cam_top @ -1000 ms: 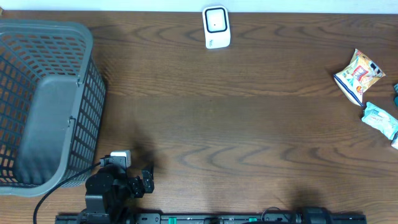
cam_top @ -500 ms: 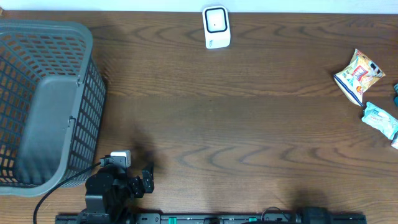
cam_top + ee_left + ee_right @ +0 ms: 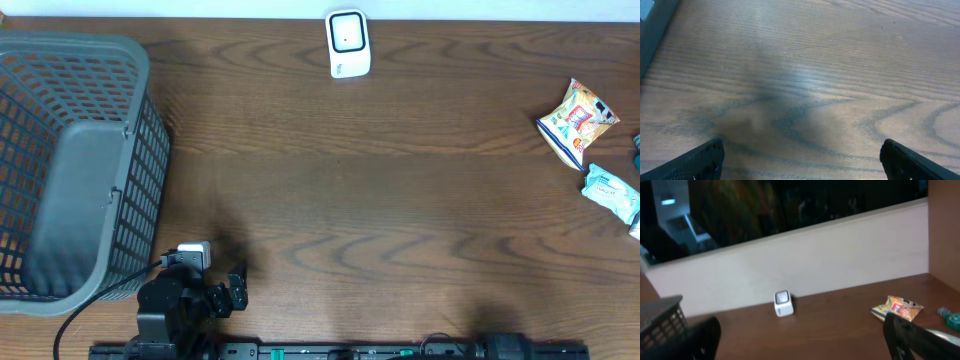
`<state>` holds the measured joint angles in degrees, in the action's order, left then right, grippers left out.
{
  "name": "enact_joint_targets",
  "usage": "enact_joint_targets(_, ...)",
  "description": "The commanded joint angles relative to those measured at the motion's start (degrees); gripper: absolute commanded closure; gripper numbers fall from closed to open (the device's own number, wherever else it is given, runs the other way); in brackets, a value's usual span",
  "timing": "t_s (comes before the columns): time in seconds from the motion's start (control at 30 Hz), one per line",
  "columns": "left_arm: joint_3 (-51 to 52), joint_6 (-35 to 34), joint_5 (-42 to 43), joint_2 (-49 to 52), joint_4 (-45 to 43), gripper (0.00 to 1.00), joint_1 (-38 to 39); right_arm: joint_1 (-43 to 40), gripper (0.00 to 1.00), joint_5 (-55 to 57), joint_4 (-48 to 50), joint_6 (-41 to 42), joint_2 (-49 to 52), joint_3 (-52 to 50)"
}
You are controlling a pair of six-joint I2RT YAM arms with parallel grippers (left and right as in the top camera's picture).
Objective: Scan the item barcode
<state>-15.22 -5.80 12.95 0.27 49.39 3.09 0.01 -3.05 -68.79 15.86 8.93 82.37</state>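
**A:** Arm poses?

**B:** Left arm [image 3: 170, 300] is folded low at the near edge of the table [image 3: 400, 200], just beside the near corner of the grey basket [image 3: 140, 150]. Its camera looks down at bare wood. Right arm [image 3: 505, 347] barely shows at the near edge. Its camera looks level across the table toward the pale wall [image 3: 840, 260].

**A:** Grippers?

**B:** Left gripper [image 3: 802, 162]: jaws spread fully wide, only table between them, nothing held. Right gripper [image 3: 800, 342]: the same, jaws at the frame corners, nothing held.

**A:** Item location?

**B:** The snack bag [image 3: 577, 122], yellow, white and blue, lies flat at the far right of the table, well apart from both grippers. A teal pack [image 3: 611, 192] lies just beside it, nearer the robot. The white scanner [image 3: 348, 43] stands at the far edge, centre.

**A:** Readable text?

**B:** None. The bag carries a red and blue printed panel, too small to read. The scanner face shows a pale window with a dark border, no legible marking. No barcode can be made out.
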Motion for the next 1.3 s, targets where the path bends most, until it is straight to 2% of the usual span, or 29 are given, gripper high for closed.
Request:
enact_joint_targets(0.0, 0.3, 0.1, -0.6, 0.0, 1.6, 0.00, 0.0, 1.6, 0.01, 0.3, 4.1, -0.7, -0.5, -4.0)
enact_joint_targets(0.23, 0.3, 0.1, -0.6, 0.0, 1.6, 0.01, 0.0, 2.2, 0.01, 1.9, 9.1, -0.7, -0.9, -11.5)
enact_joint_targets(0.47, 0.3, 0.1, -0.6, 0.0, 1.6, 0.01, 0.0, 2.1, 0.01, 7.0, 19.1, -0.6, -8.7, -24.9)
enact_joint_targets(0.97, 0.3, 0.1, -0.6, 0.0, 1.6, 0.01, 0.0, 1.9, 0.01, 11.8, 37.4, 0.0, -8.6, -46.4)
enact_joint_targets(1.27, 0.3, 0.1, -0.6, 0.0, 1.6, 0.01, 0.0, 0.9, 0.01, 11.7, 52.7, 0.8, -8.6, -59.7)
